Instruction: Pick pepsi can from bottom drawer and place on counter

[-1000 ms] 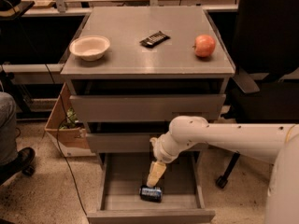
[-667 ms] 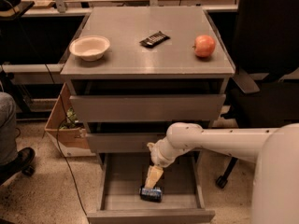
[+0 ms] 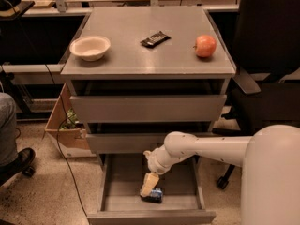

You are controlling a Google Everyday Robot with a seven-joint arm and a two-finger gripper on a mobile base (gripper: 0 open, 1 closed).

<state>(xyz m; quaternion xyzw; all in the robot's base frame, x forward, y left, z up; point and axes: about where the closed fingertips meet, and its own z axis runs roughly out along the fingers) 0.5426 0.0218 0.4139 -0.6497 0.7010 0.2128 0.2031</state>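
Your view of the pepsi can (image 3: 154, 195) is partial: the gripper (image 3: 150, 185) comes down over its left part, so only a dark-blue patch with light markings shows. The can sits in the open bottom drawer (image 3: 107, 187), near the front wall and about midway across. The drawer's back is hidden under the middle drawer (image 3: 122, 142), and the robot's white body cuts off the lower right corner of the view.

The gripper reads as one tan wedge with its tip at the can, seemingly touching it. You cannot tell whether it is open, closed or gripping.

The arm (image 3: 206, 147) reaches in from the right. On the counter (image 3: 140, 62) stand a bowl (image 3: 90, 47), a snack bar (image 3: 155, 39) and an apple (image 3: 205, 46).
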